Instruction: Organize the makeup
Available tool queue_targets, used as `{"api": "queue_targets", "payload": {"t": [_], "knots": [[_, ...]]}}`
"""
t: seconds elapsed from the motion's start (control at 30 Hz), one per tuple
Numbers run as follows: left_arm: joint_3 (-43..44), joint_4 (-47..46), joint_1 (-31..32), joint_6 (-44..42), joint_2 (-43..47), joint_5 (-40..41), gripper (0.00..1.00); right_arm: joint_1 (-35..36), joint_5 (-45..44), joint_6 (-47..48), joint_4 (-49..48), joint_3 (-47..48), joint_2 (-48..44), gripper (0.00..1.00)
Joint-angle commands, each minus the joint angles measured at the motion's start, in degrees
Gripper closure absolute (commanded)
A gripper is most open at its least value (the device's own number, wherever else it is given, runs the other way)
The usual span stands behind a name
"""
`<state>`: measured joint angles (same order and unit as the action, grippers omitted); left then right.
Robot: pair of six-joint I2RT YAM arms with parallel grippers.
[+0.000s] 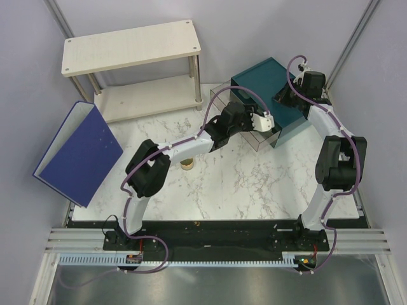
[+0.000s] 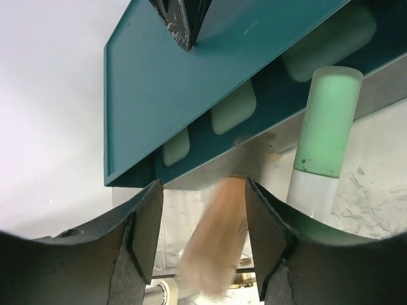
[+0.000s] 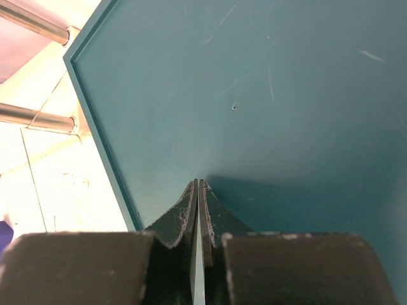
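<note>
My left gripper (image 1: 266, 121) reaches into the clear drawer (image 1: 257, 138) pulled out of the teal drawer box (image 1: 267, 79). In the left wrist view its jaws (image 2: 203, 187) stand open, and a peach-pink makeup item (image 2: 219, 244), blurred by motion, is loose between them, clear of the left finger. A mint-green tube (image 2: 327, 124) stands upright in the drawer to the right. A gold-rimmed round tin (image 1: 187, 164) lies on the marble table. My right gripper (image 1: 284, 96) is shut, its tips (image 3: 199, 184) resting on the box's top (image 3: 286, 95). The other makeup is out of view.
A white two-level shelf (image 1: 130, 47) stands at the back left. A blue binder (image 1: 79, 152) leans off the table's left edge. The box front shows pale green rounded openings (image 2: 233, 108). My right gripper's tips (image 2: 181, 25) show above the box.
</note>
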<state>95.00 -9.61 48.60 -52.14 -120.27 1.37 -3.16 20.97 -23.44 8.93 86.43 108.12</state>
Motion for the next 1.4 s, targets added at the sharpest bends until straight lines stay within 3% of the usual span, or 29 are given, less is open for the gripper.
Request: {"api": "queue_targets", "payload": {"t": [0.0,0.1,0.17,0.23,0.33,0.4,0.57,0.73,0.83,1.03,1.23,1.37], "knots": [[2.29,-0.67,0.27,0.37,2.67,1.79,0.36,0.61,-0.93,0.76,8.39,-2.50,3.42,0.90],[4.48,-1.82,0.27,1.51,2.85,4.94,0.32,0.61,-0.93,0.68,8.30,-2.67,3.33,0.90],[6.15,-3.13,0.27,3.61,2.93,7.67,0.21,0.70,-0.93,0.85,8.47,-2.94,3.16,0.90],[8.44,-4.54,0.18,5.29,3.19,14.08,0.01,0.70,-0.93,0.85,8.39,-2.94,3.15,0.90],[9.85,-5.60,-0.08,8.54,4.25,22.08,0.00,0.61,-1.11,0.94,8.39,-3.02,2.98,0.90],[9.68,0.08,-0.52,11.08,6.18,23.59,0.01,0.61,-1.11,0.94,8.39,-3.03,2.98,0.90],[1.36,10.73,-2.89,25.02,12.94,18.69,0.01,0.61,-1.11,0.94,8.39,-2.94,3.15,0.90],[-3.42,21.63,-6.40,39.98,18.66,6.82,0.01,0.61,-1.20,1.03,8.39,-3.11,3.15,0.89],[-3.86,26.02,-7.99,44.56,18.67,1.64,0.01,0.61,-1.11,1.12,8.39,-3.29,3.15,0.90],[-1.31,30.61,-9.22,47.66,13.41,-5.57,0.01,0.79,-0.93,1.03,8.47,-3.46,3.24,0.89],[0.79,28.85,-9.31,48.97,7.87,-14.36,0.01,0.79,-0.84,1.12,8.39,-3.90,3.07,0.89],[4.66,28.16,-9.31,50.20,4.35,-16.13,0.01,0.79,-0.84,1.12,8.39,-3.90,3.15,0.89]]}}
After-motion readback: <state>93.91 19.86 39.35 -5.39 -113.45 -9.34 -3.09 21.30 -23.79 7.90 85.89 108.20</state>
